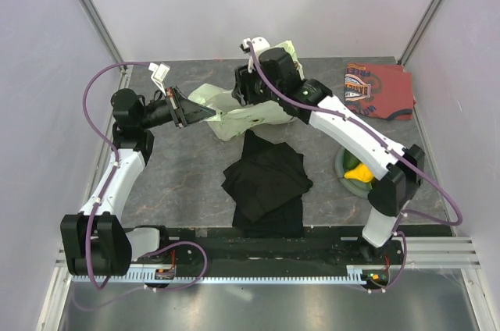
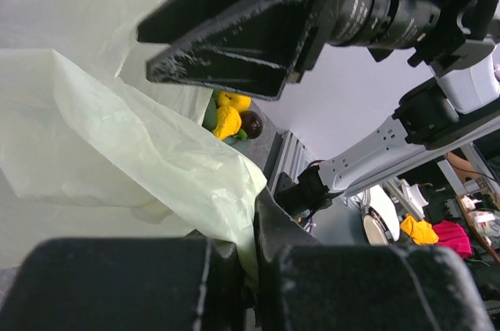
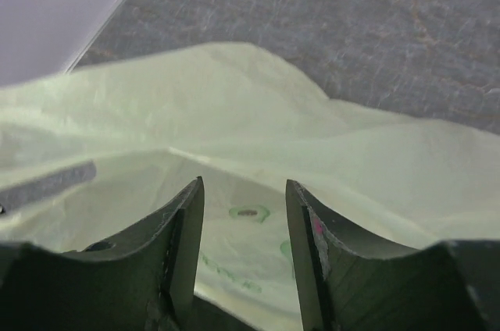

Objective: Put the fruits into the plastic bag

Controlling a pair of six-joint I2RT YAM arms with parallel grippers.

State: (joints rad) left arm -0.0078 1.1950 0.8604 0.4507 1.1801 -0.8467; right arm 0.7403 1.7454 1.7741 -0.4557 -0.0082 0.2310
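Note:
The pale yellow-green plastic bag (image 1: pixel 234 116) lies crumpled at the table's back middle. My left gripper (image 1: pixel 197 115) is shut on the bag's left edge and holds it up; the left wrist view shows the film (image 2: pixel 101 144) pinched between the jaws (image 2: pixel 254 268). My right gripper (image 1: pixel 245 90) hovers over the bag's top, open and empty, with the bag's inside and avocado prints (image 3: pixel 248 211) showing between its fingers (image 3: pixel 187 237). Yellow fruits (image 1: pixel 360 172) and a green one (image 1: pixel 351 161) lie on the plate at the right. The left wrist view shows yellow fruits (image 2: pixel 227 120) and a maroon one (image 2: pixel 251 123).
A folded black cloth (image 1: pixel 267 183) lies in front of the bag. A red-orange patterned cloth (image 1: pixel 379 90) lies at the back right. The round grey-green plate (image 1: pixel 341 164) sits beside the right arm's base. White walls enclose the table.

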